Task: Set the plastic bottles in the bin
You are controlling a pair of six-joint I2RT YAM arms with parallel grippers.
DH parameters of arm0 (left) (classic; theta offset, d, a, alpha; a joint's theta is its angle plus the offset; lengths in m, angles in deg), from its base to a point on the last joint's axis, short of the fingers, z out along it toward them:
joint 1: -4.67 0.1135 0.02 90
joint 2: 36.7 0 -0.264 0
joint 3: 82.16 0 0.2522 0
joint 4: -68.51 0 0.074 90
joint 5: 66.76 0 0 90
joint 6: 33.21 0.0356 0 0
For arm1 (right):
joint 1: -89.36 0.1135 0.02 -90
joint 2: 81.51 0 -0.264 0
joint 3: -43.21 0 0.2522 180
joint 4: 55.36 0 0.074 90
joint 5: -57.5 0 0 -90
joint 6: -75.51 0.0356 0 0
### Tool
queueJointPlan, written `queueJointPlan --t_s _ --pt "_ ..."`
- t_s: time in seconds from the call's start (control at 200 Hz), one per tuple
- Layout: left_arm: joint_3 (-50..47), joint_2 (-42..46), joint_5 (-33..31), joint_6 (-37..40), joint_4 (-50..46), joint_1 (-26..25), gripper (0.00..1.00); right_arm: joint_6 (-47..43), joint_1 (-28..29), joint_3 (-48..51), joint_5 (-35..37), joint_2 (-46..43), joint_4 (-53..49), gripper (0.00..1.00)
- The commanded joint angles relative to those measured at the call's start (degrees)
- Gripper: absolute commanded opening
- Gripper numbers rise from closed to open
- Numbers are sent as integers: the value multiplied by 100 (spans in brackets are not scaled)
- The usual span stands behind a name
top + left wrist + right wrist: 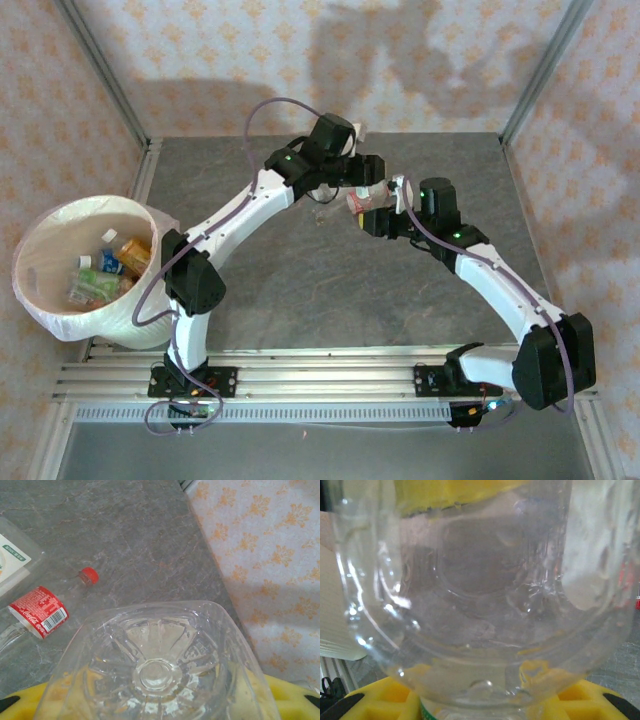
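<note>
At eight o'clock the bin (105, 322) holds several bottles (100, 275); at twelve the left tool (368, 178), grip untellable, meets a clear bottle (368, 198) clamped by the right tool (380, 212); a cola bottle (37, 612) waits on the table (300, 300)

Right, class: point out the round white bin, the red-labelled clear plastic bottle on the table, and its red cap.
Round white bin (48, 252): top external view, pale inner wall.
Red-labelled clear plastic bottle (39, 612): left wrist view, red label.
Red cap (89, 575): left wrist view, top of cap.
</note>
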Motion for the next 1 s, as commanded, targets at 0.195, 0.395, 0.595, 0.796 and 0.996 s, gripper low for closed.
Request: queueJointPlan --t_s 0.195,0.395,0.595,0.796,0.996 --pt "-384 334 -304 -36 59 86 46 -41 81 -241 189 -122 131 64" --pt "-1010 938 -579 -300 487 344 44 -159 84 -198 384 -335 27 99" --pt "-1283 1369 -1001 -145 332 586 44 -266 81 -197 712 -453 -28 99" --pt "-1256 1975 -2031 440 -366 637 43 -129 78 -274 1805 -448 -77 99" --pt "-1326 2767 -3246 905 -938 716 43 154 79 -318 3333 -384 -64 99"
